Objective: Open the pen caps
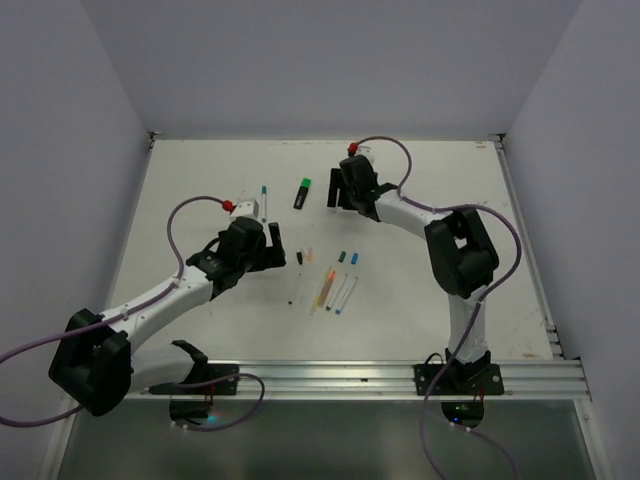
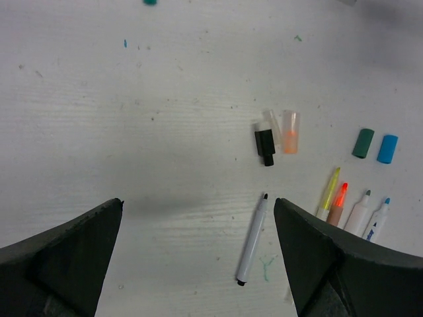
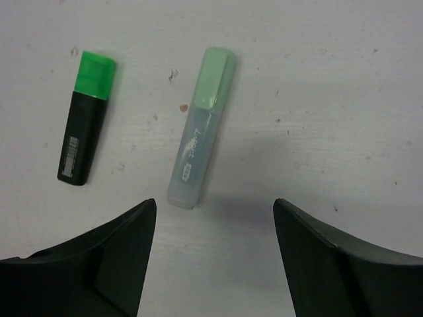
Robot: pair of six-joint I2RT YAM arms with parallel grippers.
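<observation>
Currently both claws are being held apart and nothing is being gripped. The left gripper [image 2: 198,201] is being spread wide over a bare patch of the table [image 2: 99,99], and the right gripper [image 3: 215,201] is being kept open just short of two highlighters.

Five uncapped pens [image 1: 335,288] are being left near the table's middle. Their loose caps are lying beside them, among them a black cap [image 2: 264,146], a pink cap [image 2: 291,132], a dark green cap [image 2: 363,143] and a blue cap [image 2: 387,148]. Three caps are being left on: the bright green cap [image 3: 96,74] on a black-bodied highlighter [image 3: 78,148], the pale mint cap [image 3: 215,78] on a translucent highlighter [image 3: 188,165], and the teal cap on a thin white pen. That translucent one is lying just ahead of the right gripper, a little left of the gap's middle.

Probably the mint one is being lined up next. A clean pull is being asked for here:
- The right claw is being called on to shift slightly left, so that the barrel is being centred in the gap.
- It is then being closed across the barrel's lower half, with the cap left free.
- The left claw, well apart at present, is being needed at the cap end.
- The pull is best being made straight along the barrel, since a sideways tug is likely being answered by the smooth body twisting out of the grip.
</observation>
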